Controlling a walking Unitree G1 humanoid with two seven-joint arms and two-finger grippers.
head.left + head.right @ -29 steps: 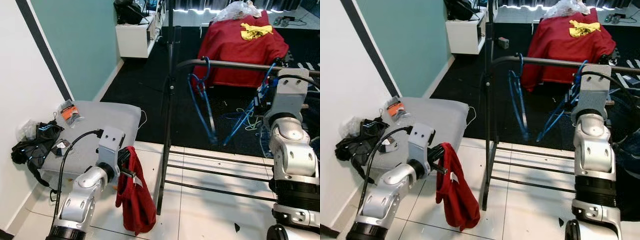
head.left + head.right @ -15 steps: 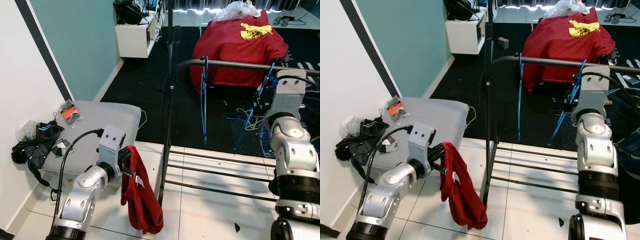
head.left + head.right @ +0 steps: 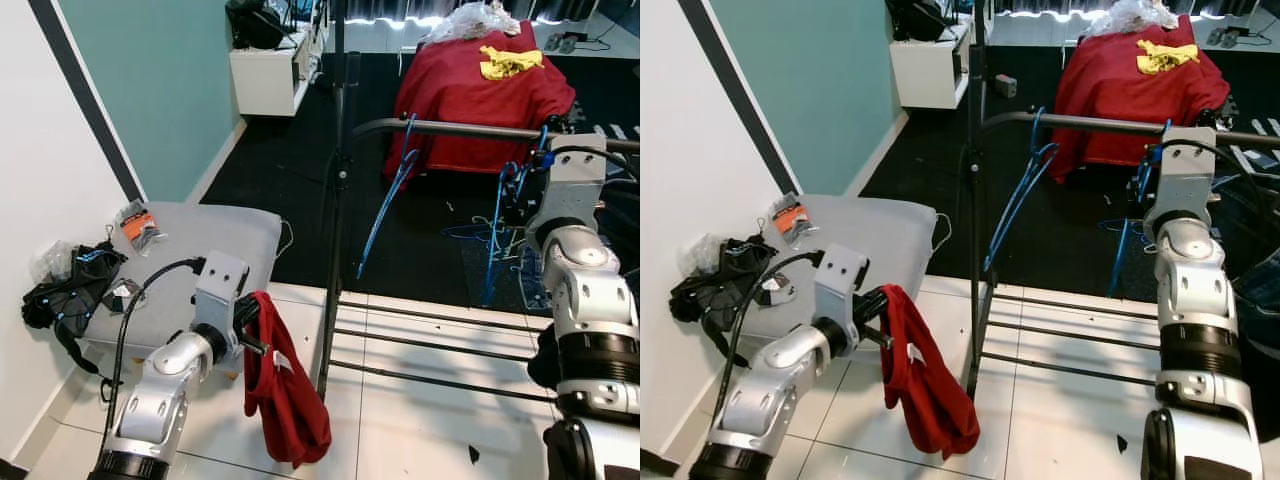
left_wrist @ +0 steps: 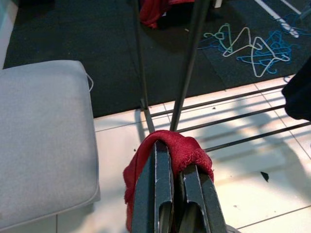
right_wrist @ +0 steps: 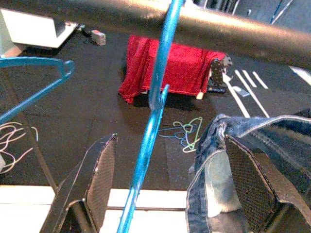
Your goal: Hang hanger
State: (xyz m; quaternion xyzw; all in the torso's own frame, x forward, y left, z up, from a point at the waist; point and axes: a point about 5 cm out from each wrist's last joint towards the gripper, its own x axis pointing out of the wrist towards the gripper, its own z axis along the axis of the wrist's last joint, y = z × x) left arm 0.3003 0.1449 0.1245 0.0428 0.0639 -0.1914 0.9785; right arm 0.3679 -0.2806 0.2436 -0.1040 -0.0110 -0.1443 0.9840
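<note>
A dark rail (image 3: 450, 130) of the clothes rack crosses in front of me. One blue hanger (image 3: 385, 200) is hooked on it and swings out at a slant. A second blue hanger (image 5: 150, 121) is hooked over the rail right in front of my right gripper (image 5: 170, 141), passing between the spread fingers (image 5: 92, 179) without being clamped. It hangs steeply (image 3: 497, 235) beside my right arm (image 3: 580, 260). Low on the left, my left gripper (image 4: 175, 160) is shut on a red cloth (image 3: 285, 400) that dangles toward the tiled floor.
A denim garment (image 5: 214, 179) drapes by the right gripper's other finger. The rack's post (image 3: 335, 250) and low bars (image 3: 440, 350) stand ahead. A grey cushion (image 3: 190, 250) and black bag (image 3: 70, 290) lie left. Loose hangers (image 4: 248, 46) lie on the dark carpet before a red-covered seat (image 3: 480, 90).
The first blue hanger has swung out toward the left. The second hanger now hangs nearly straight down instead of slanting. The red cloth swayed slightly in the left gripper.
</note>
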